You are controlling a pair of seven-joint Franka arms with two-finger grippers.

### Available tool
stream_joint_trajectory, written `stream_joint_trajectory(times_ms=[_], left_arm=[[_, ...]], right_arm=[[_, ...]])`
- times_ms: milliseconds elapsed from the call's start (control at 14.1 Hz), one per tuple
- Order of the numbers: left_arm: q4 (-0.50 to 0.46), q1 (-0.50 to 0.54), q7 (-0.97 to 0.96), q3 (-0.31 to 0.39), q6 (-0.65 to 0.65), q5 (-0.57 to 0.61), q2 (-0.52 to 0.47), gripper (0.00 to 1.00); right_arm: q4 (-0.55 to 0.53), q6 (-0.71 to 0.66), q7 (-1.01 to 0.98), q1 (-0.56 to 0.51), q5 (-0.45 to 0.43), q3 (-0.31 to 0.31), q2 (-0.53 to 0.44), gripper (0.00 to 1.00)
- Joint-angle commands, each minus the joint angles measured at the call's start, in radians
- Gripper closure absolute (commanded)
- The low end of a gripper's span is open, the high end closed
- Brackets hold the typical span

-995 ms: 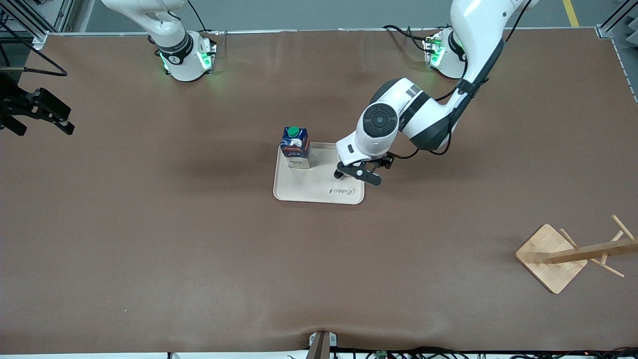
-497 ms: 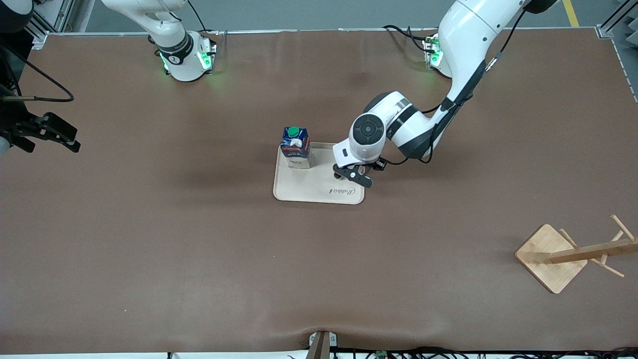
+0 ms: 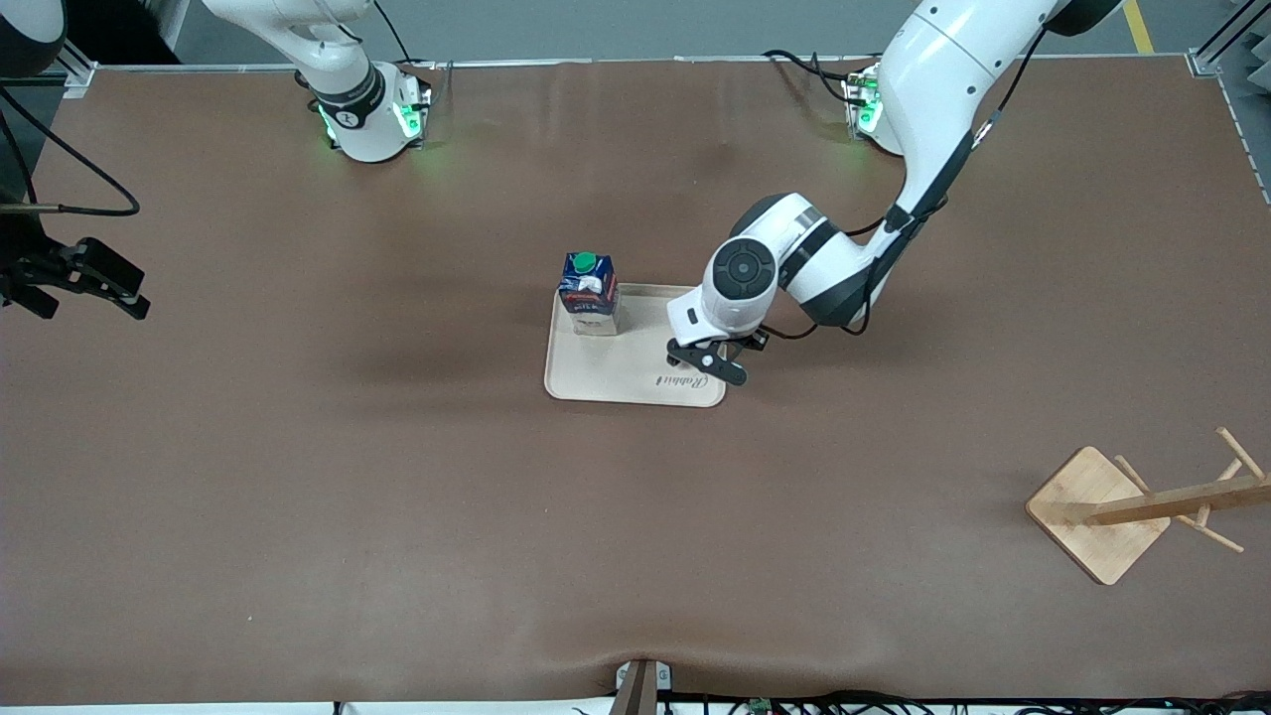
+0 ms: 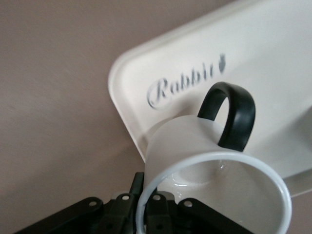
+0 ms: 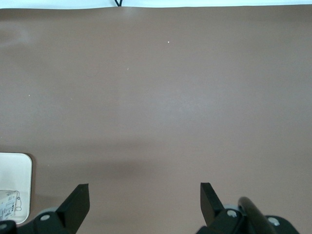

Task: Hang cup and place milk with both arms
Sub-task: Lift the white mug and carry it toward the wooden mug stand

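Observation:
The milk [image 3: 587, 295] stands upright on the beige tray [image 3: 616, 377], at the tray corner nearest the right arm's base. My left gripper [image 3: 707, 359] is over the tray's "Rabbit" corner, and in the front view its wrist hides the cup. In the left wrist view my left gripper [image 4: 144, 191] is shut on the rim of the white cup [image 4: 180, 146], whose black handle [image 4: 236, 114] points toward the tray [image 4: 136, 73]. I cannot tell whether the cup touches the tray. My right gripper [image 3: 77, 276] is open and empty over the right arm's end of the table, and it also shows in the right wrist view [image 5: 145, 196].
A wooden mug rack [image 3: 1142, 504] with pegs stands near the left arm's end of the table, nearer to the front camera than the tray. The right wrist view shows bare brown table and a corner of the tray [image 5: 17, 168].
My left gripper has come down over the tray's "Rabbit" corner and closed on the cup. My right gripper has moved a little over the table's end.

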Motion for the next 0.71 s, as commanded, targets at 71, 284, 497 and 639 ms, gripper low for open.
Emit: stream_joint_trajectory(times_ms=[71, 284, 497, 639], left_arm=[[0.071, 0.051, 0.003, -0.005, -0.081, 0.003, -0.099, 1.0], [0.159, 0.112, 0.009, -0.006, -0.244, -0.005, -0.176, 1.0], [0.157, 0.232, 0.056, -0.006, -0.293, -0.069, -0.289, 1.0], [0.159, 0.324, 0.186, -0.006, -0.344, -0.084, -0.351, 1.0]], right_arm=[[0.039, -0.005, 0.013, -0.007, -0.011, 0.012, 0.012, 0.0], [0.046, -0.002, 0.014, 0.019, -0.005, 0.016, 0.018, 0.0], [0.036, -0.017, 0.02, 0.017, -0.005, 0.012, 0.041, 0.0], [0.037, -0.02, 0.016, -0.003, 0.007, 0.012, 0.05, 0.0]])
